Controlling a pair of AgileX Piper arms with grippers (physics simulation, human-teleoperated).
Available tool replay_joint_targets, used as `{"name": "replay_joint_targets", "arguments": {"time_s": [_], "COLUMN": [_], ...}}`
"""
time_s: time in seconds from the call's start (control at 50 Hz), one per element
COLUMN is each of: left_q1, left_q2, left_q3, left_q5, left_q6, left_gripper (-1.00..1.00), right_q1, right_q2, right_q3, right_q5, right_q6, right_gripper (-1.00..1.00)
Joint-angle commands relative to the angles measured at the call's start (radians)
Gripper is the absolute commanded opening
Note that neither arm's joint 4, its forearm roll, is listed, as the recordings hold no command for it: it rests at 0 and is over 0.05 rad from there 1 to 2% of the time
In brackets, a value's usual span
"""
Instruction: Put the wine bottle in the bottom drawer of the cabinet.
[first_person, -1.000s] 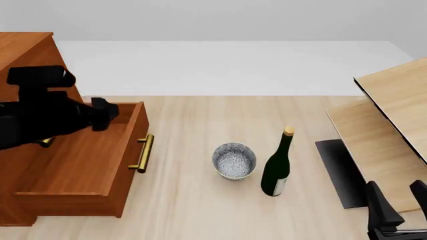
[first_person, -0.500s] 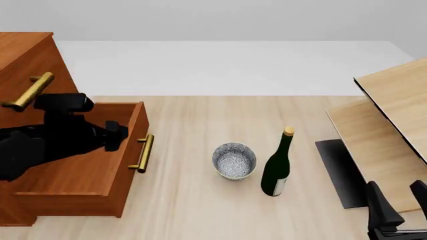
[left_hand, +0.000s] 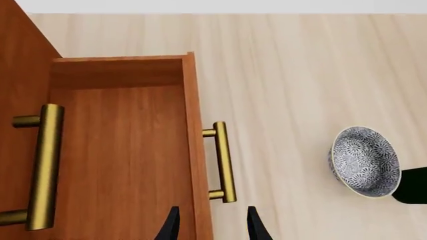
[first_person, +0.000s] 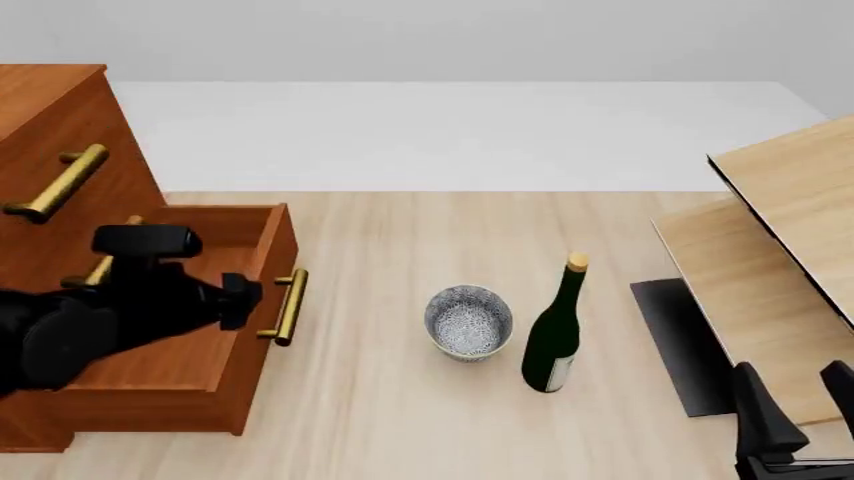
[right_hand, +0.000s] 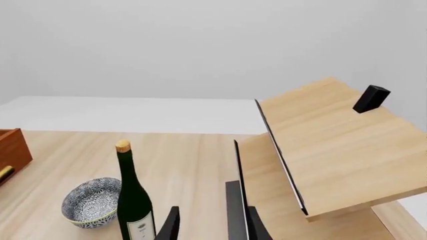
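Note:
The wine bottle (first_person: 554, 331) stands upright on the table, right of centre; it also shows in the right wrist view (right_hand: 134, 200). The cabinet (first_person: 54, 120) stands at the far left. Its bottom drawer (first_person: 200, 330) is pulled out and looks empty, as the left wrist view (left_hand: 120, 150) shows, with its brass handle (left_hand: 223, 162) on the front. My left gripper (first_person: 243, 290) hovers over the drawer's front edge, open and empty; its fingertips (left_hand: 172, 227) straddle the drawer front. My right gripper (first_person: 797, 395) is open and empty at the near right, well right of the bottle.
A grey speckled bowl (first_person: 469, 321) stands just left of the bottle. Pale slanted wooden furniture (first_person: 787, 250) with a dark panel (first_person: 681, 345) fills the right side, close to my right gripper. An upper drawer handle (left_hand: 43, 172) juts out above the open drawer.
My left arm has come down and nearer over the open drawer, uncovering the upper handles. The drawer, bottle, bowl and right arm have not moved.

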Motion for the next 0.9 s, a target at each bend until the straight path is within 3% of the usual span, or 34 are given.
{"name": "replay_joint_targets", "arguments": {"time_s": [0.02,0.9], "left_q1": [0.001,-0.047], "left_q2": [0.029,0.168], "left_q3": [0.047,0.161], "left_q5": [-0.06,-0.257], "left_q6": [-0.01,-0.053], "left_gripper": [1.0,1.0], "right_q1": [-0.001,-0.005], "right_q2": [0.001,0.007], "right_q3": [0.0,0.0], "right_q5": [0.001,-0.002], "right_q6": [-0.001,0.004], "right_gripper": [1.0,1.0]}}
